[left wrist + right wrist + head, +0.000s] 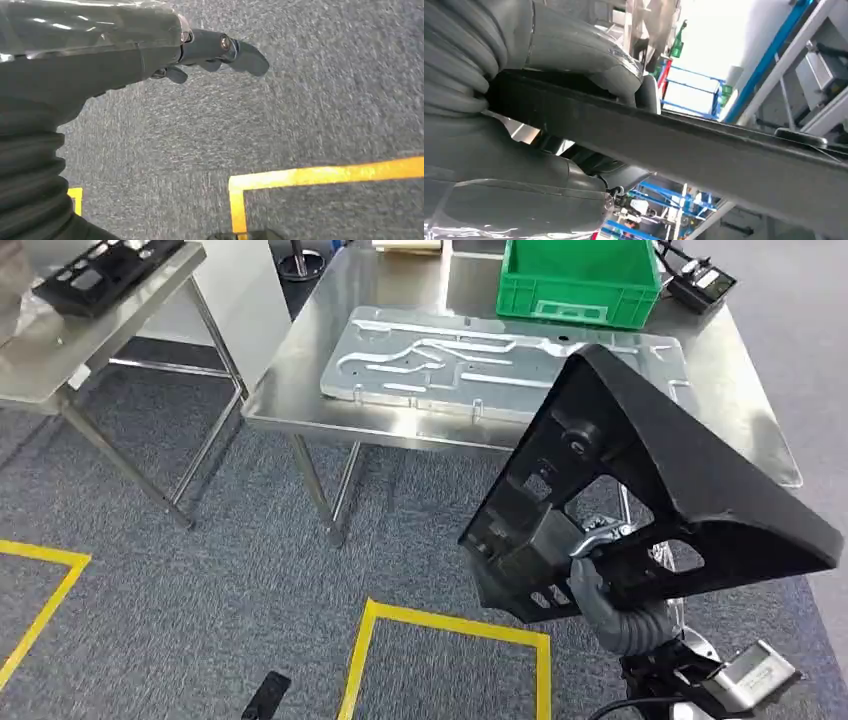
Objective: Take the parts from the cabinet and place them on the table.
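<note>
Already the right hand is clamped on the black part — a large, triangular plastic piece with cut-outs and ribs on its inner face. The head view shows grey fingers wrapped around the part's lower edge, and the right wrist view shows the same edge as a dark bar running between the thumb and the fingers. The part is carried in the air, tilted, its broad face turned toward the robot's left and its long edge sloping down to the right.

What the coming move turns on is plain enough: the steel table lies ahead of the held part and a little to its left, with the part's upper corner overlapping the table's near edge in the picture. Whether that corner is actually above the top or short of it I cannot tell. On the table lie a flat silver plate and, behind it, a green bin; bare steel shows to the right of the plate, nearest the carrying hand.

The left hand hangs over the grey carpet with its fingers loosely curled and nothing in them — so the right arm is the nearer one, and likely does the placing alone.
</note>
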